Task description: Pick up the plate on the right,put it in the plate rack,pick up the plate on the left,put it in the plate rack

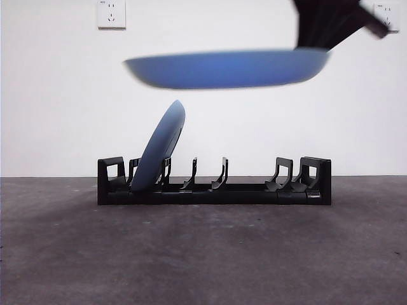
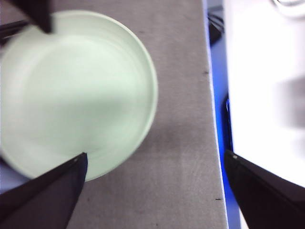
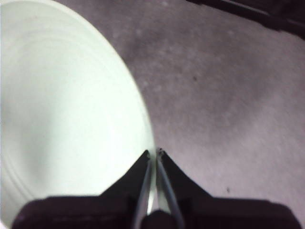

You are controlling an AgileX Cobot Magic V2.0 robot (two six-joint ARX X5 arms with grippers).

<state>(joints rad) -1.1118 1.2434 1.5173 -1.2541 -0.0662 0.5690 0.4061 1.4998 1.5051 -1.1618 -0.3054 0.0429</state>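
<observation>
A plate (image 1: pixel 229 68) with a blue underside hangs level in the air above the plate rack (image 1: pixel 248 192). My right gripper (image 1: pixel 316 48) comes in from the top right and is shut on the plate's right rim. The right wrist view shows the jaws (image 3: pixel 155 153) pinched together on the rim of the plate's pale green inside (image 3: pixel 62 105). Another blue plate (image 1: pixel 160 147) stands leaning in the rack's left slots. My left gripper (image 2: pixel 155 191) is open and empty, looking down on the held plate (image 2: pixel 76 90). It does not show in the front view.
The rack stands in the middle of the dark grey table (image 1: pixel 203 254) before a white wall with two sockets (image 1: pixel 111 14). The rack's middle and right slots (image 1: pixel 221 175) hold nothing. The table's edge (image 2: pixel 214 143) runs past the left gripper.
</observation>
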